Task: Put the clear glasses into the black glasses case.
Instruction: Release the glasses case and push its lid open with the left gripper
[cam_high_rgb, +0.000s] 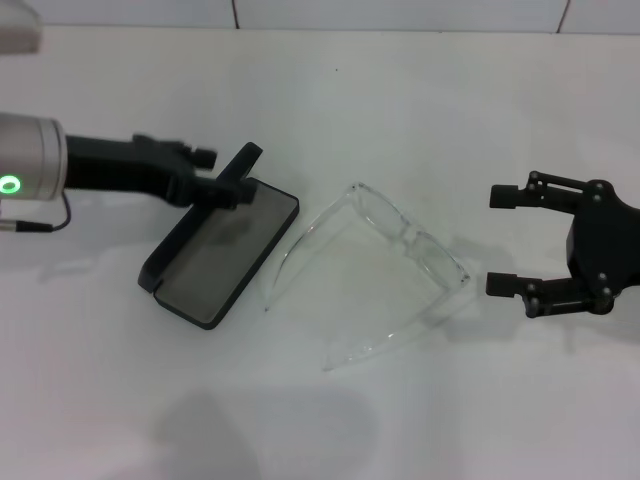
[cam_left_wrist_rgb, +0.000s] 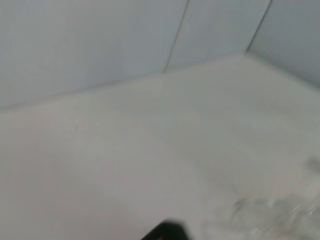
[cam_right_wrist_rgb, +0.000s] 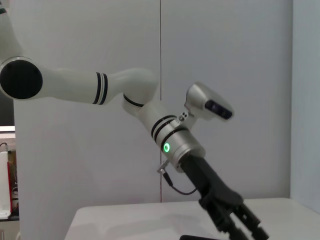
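The clear glasses (cam_high_rgb: 385, 270), one pair, lie on the white counter (cam_high_rgb: 420, 110) just right of the black glasses case (cam_high_rgb: 222, 250), with both thin temple arms spread open and reaching toward the near edge. Their front with the two lenses runs diagonally, and its right end sits close to the right claw (cam_high_rgb: 507, 240), not touching it. In the left wrist view the glasses (cam_left_wrist_rgb: 270, 212) show only as a faint blur low on the counter.

There is one black glasses case, open, its grey-lined tray lying flat on the counter. The lid stands up along the tray's left long side. A small dark corner (cam_left_wrist_rgb: 165, 232) at the bottom edge of the left wrist view is probably part of it.

The left claw (cam_high_rgb: 235, 180) comes in from the left and sits at the far end of the raised lid. Its fingers are open at the lid's edge, though any contact is hard to make out. In the right wrist view the same left claw (cam_right_wrist_rgb: 245, 220) points down toward the counter, with the case a thin dark strip (cam_right_wrist_rgb: 197, 237) beneath it.

The right claw hangs at the right side of the counter, spread wide and holding nothing, its two fingertips pointing left toward the glasses.
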